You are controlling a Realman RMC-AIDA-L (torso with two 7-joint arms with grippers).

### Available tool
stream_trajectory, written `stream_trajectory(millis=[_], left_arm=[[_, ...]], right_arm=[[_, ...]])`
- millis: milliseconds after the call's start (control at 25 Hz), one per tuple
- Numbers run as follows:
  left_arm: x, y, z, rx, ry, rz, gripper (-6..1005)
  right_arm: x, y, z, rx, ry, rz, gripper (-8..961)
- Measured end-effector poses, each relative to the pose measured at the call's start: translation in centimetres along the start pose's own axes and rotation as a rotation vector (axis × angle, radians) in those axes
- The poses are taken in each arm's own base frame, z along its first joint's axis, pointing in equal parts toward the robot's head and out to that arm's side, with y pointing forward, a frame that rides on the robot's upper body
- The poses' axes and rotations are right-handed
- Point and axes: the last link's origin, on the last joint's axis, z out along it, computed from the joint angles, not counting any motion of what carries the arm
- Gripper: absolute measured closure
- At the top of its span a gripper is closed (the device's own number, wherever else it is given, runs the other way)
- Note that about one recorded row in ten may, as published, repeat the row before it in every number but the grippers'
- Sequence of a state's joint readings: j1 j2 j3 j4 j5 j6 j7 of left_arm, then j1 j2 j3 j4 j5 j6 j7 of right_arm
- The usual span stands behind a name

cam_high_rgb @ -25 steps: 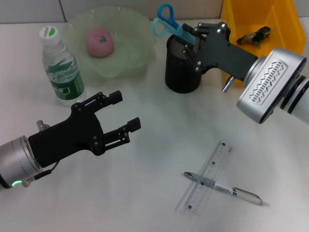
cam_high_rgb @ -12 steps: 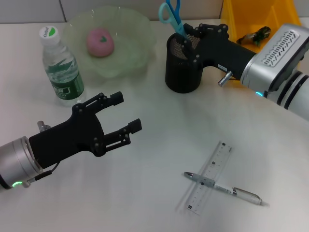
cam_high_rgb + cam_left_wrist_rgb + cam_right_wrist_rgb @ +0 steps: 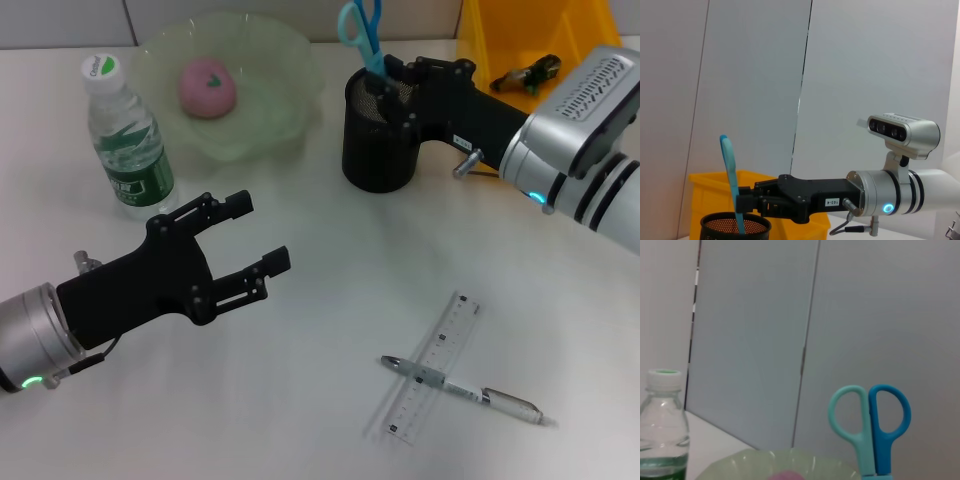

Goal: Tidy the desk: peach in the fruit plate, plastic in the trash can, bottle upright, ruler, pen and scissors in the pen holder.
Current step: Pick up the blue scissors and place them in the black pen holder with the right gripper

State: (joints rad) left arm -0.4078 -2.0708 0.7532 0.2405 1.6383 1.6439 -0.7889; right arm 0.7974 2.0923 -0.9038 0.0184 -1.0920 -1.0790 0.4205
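The blue-handled scissors stand upright with their blades down in the black mesh pen holder. My right gripper is at the holder's rim, shut on the scissors; the left wrist view shows the right gripper clamping the scissors above the pen holder. My left gripper hovers open over bare table, front left. The pink peach lies in the green fruit plate. Beside it, the bottle stands upright. The clear ruler and pen lie crossed at the front right.
A yellow bin stands at the back right, behind my right arm, with a dark crumpled piece of plastic inside. The right wrist view shows the scissor handles, the bottle and the plate's rim.
My right gripper has swung the scissors from tilted to upright and lowered the blades into the pen holder. The left arm has barely moved.
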Motion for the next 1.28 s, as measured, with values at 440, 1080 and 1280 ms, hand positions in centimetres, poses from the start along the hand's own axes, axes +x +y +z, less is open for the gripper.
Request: stream_trajectory(millis=[440, 1080, 1280], left_arm=[[0.1, -0.12, -0.05, 0.001, 0.0, 0.006, 200], [-0.18, -0.52, -0.14, 0.045, -0.006, 0.011, 200], [-0.21, -0.52, -0.19, 0.049, -0.005, 0.01, 200]], right_arm=[[0.09, -0.59, -0.51, 0.052, -0.019, 0.037, 747], [0.42, -0.09, -0.5, 0.043, -0.008, 0.085, 748], [0.41, -0.09, -0.51, 0.043, -0.009, 0.091, 749]])
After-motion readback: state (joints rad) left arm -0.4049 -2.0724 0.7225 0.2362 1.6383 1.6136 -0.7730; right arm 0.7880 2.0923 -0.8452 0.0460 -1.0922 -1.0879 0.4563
